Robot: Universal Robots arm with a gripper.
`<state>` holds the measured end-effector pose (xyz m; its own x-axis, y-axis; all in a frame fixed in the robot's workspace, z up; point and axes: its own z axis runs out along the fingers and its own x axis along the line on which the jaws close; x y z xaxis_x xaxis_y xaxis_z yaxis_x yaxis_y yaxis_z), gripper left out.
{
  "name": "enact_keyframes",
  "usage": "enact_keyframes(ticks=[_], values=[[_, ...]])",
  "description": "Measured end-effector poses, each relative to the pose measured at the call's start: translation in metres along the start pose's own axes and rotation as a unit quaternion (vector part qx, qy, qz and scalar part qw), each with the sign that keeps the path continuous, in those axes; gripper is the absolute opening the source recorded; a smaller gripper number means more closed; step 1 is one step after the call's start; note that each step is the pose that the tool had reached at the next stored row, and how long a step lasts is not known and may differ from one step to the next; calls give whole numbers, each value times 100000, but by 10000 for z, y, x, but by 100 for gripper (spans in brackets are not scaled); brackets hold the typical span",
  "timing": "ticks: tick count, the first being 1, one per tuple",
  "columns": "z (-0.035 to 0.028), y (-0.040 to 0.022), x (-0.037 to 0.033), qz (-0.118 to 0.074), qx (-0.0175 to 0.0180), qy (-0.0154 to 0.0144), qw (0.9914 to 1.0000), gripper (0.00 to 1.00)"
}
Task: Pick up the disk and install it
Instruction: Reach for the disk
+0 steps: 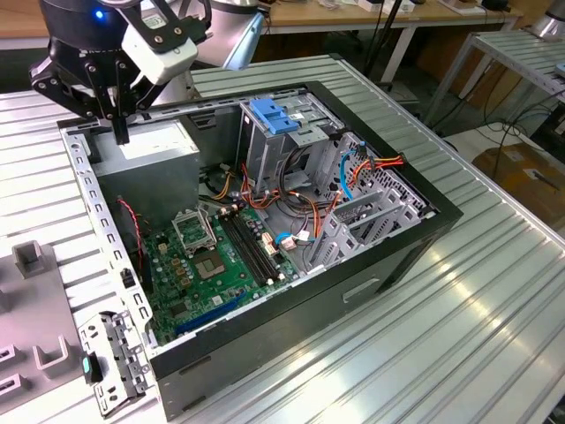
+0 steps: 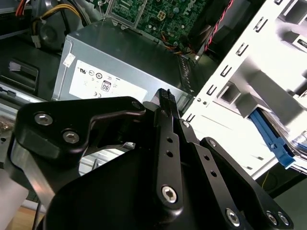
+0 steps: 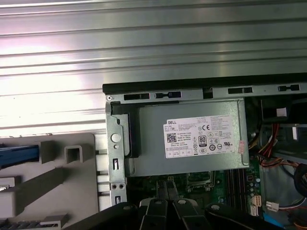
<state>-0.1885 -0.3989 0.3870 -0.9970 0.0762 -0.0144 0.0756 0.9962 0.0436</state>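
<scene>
My gripper (image 1: 120, 132) hangs at the far corner of the open computer case (image 1: 424, 221), on the exterior view's left. Its black fingers point down over the grey power supply (image 1: 146, 157), a little above it. In both wrist views the fingers (image 2: 165, 98) (image 3: 163, 189) stand pressed together with nothing between them. A bright blue rail (image 3: 19, 154) (image 2: 271, 139), apparently the disk's carrier, lies in a grey fixture (image 3: 57, 179) outside the case. The dark body of the disk is hidden.
The case lies open on a ribbed metal table (image 1: 494, 291). Inside are a green motherboard (image 1: 212, 256), a tall grey drive cage with a blue latch (image 1: 274, 117), and orange and blue cables (image 1: 353, 172). The grey fixture (image 1: 35, 265) sits on the exterior view's left.
</scene>
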Motion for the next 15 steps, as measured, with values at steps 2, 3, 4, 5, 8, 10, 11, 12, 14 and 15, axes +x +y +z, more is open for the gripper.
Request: enact_keyframes(ticks=[2,3,4,5,8,10,11,12,14,15], values=[[0,-2,22,-1,0,-1,100000,11],[0,-3,35,0,-4,-5,100000,11],[0,-3,43,-1,0,-2,100000,11],[0,-4,52,-2,-2,0,100000,11],[0,-6,76,-3,-3,-5,100000,11],[0,-7,97,-4,-1,-3,100000,11],[0,-8,104,-2,-3,-4,100000,11],[0,-9,112,-4,0,-2,100000,11],[-1,-10,128,-1,1,0,100000,11],[-1,-10,137,0,-1,-1,100000,11]])
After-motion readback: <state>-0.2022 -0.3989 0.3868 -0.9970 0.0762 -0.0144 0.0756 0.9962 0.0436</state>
